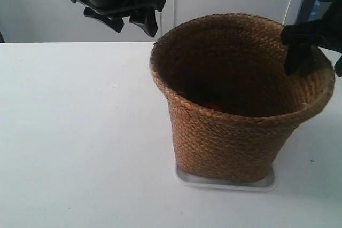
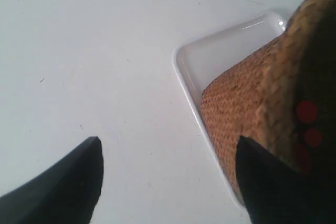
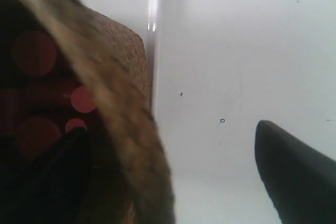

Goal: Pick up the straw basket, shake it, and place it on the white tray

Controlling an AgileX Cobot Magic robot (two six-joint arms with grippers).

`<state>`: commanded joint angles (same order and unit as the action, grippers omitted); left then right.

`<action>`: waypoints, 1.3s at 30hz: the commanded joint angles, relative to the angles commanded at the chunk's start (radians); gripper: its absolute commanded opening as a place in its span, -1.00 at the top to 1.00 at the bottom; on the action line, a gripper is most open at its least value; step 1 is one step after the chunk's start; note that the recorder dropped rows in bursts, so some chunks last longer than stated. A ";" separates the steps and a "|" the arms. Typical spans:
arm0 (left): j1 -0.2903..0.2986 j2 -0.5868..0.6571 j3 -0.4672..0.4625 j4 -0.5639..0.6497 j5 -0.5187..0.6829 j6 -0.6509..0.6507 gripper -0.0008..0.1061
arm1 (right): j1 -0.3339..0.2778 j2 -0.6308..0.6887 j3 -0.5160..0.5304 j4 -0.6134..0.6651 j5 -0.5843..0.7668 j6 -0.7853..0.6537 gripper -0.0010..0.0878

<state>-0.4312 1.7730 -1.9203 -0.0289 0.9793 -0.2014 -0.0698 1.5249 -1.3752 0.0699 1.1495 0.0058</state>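
The straw basket (image 1: 235, 132) stands upright on the white tray (image 1: 224, 184), whose rim shows around its base. My right gripper (image 3: 170, 129) is open and straddles the basket's braided rim (image 3: 131, 129). One of its fingers (image 3: 63, 171) is inside the basket, the other is outside and well clear of the weave. In the exterior view the right gripper (image 1: 316, 62) is at the basket's far right rim. My left gripper (image 1: 133, 22) hangs open above and to the left of the basket. The left gripper (image 2: 168, 140) has nothing between its fingers, and the basket (image 2: 247, 98) and tray (image 2: 220, 51) lie beside it.
Small red cylinders (image 1: 212, 107) lie on the dark bottom of the basket and also show as red cylinders (image 3: 34, 53) in the right wrist view. The white table (image 1: 80, 132) stretches to the left and front of the tray.
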 joint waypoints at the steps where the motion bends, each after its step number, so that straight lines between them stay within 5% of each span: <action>1: 0.000 -0.005 0.000 0.000 0.003 0.014 -0.38 | 0.000 0.000 0.000 0.000 0.000 0.000 -0.81; 21: 0.000 -0.161 0.000 0.014 0.009 0.053 -0.37 | 0.000 -0.117 -0.048 0.005 -0.049 -0.027 -0.81; 31: 0.000 -0.323 0.004 0.014 0.034 0.130 -0.36 | 0.000 -0.377 -0.048 0.009 -0.086 -0.027 -0.80; 39: 0.000 -0.410 0.017 0.014 0.072 0.176 0.17 | 0.000 -0.561 -0.048 0.049 -0.159 -0.027 -0.68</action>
<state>-0.4312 1.3632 -1.9038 -0.0147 1.0510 -0.0255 -0.0698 0.9643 -1.4230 0.1194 0.9906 -0.0213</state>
